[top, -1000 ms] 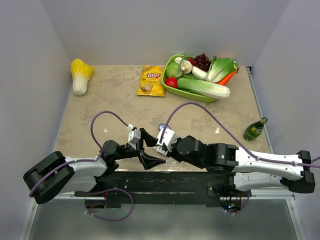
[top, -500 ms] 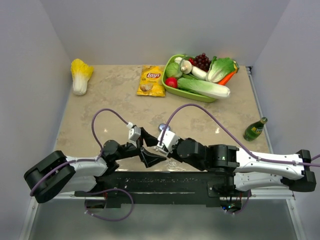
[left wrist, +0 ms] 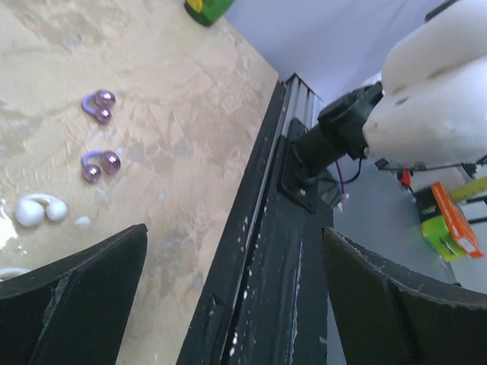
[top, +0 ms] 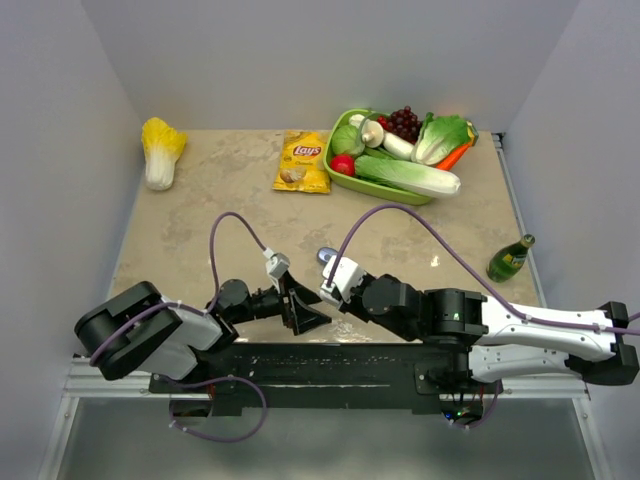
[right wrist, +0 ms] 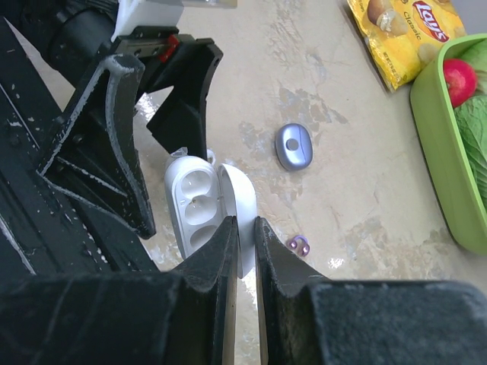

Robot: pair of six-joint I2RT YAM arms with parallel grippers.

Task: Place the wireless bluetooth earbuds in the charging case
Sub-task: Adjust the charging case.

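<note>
The white charging case (right wrist: 192, 207) hangs open above the table, its sockets empty. My right gripper (right wrist: 245, 225) is shut on the case's raised lid (right wrist: 245, 199). A purplish-grey earbud (right wrist: 299, 244) lies just right of the case. In the left wrist view two purplish-grey earbuds (left wrist: 100, 106) (left wrist: 100, 164) and a white one (left wrist: 39, 210) lie on the table to the upper left of my fingers. My left gripper (left wrist: 234, 236) stands wide open over the black front rail, holding nothing. From above, both grippers (top: 300, 305) (top: 326, 290) sit close together near the front edge.
A small closed blue-grey case (right wrist: 293, 146) lies beyond the white one. Farther back are a chips bag (top: 303, 161), a green tray (top: 385, 186) of vegetables and a cabbage (top: 160, 150) at the back left. A green bottle (top: 511, 260) stands at the right.
My left arm has come lower and turned, its gripper still open. My right gripper has shifted slightly right, keeping its hold on the lid.
</note>
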